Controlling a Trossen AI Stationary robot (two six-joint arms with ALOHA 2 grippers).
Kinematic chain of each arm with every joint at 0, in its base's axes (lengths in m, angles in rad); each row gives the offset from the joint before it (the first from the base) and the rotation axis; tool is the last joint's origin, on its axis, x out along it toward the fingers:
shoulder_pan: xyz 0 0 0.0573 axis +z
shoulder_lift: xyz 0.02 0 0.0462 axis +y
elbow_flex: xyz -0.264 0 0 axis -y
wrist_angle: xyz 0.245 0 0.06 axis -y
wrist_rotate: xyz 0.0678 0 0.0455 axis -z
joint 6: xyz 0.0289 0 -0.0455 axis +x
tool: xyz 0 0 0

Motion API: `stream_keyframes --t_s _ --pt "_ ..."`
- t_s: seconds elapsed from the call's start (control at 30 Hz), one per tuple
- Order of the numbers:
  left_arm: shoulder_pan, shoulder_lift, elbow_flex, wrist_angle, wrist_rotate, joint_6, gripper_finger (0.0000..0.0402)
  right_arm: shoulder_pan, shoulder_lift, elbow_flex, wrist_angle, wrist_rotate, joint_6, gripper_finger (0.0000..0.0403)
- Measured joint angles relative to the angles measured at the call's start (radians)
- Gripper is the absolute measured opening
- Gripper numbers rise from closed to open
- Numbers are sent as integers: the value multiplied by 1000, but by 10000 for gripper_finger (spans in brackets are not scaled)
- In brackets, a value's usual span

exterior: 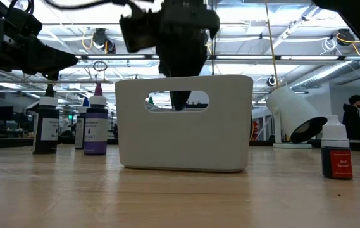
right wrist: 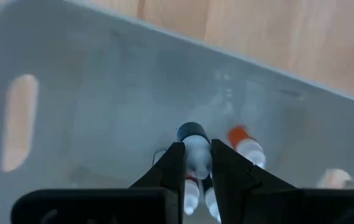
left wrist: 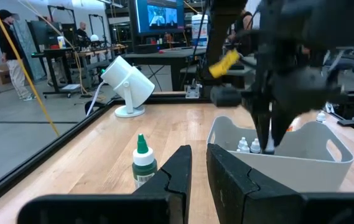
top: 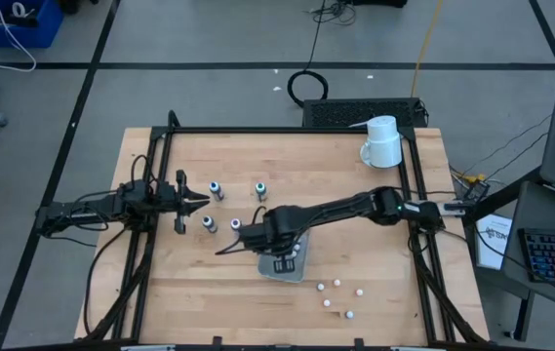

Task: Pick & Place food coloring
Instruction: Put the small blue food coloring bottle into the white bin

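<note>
Right gripper (right wrist: 195, 163) pinches a white-capped food coloring bottle (right wrist: 194, 148) inside the white caddy (right wrist: 102, 93); next, release. Left gripper (left wrist: 198, 168) waits, slightly open.

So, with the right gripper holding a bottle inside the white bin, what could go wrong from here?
1. The right gripper is shut on a small white-capped bottle just above bottles already in the white plastic bin, such as the orange one. Released here, it may land on them and tip.
2. Its fingers sit deep in the bin; lifting out, they could catch the wall and shift it.
3. The left gripper, slightly open, waits close by the bin, so the arms might collide.
</note>
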Motion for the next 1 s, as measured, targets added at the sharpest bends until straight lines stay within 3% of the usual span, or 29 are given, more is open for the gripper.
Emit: stream_keyframes --t_s 0.8,1.0 --pt "0 0 0 -2 0 0 58 1 20 -127 189 -1 -29 42" --pt "0 0 0 -1 0 0 58 6 21 -129 211 -1 -33 69"
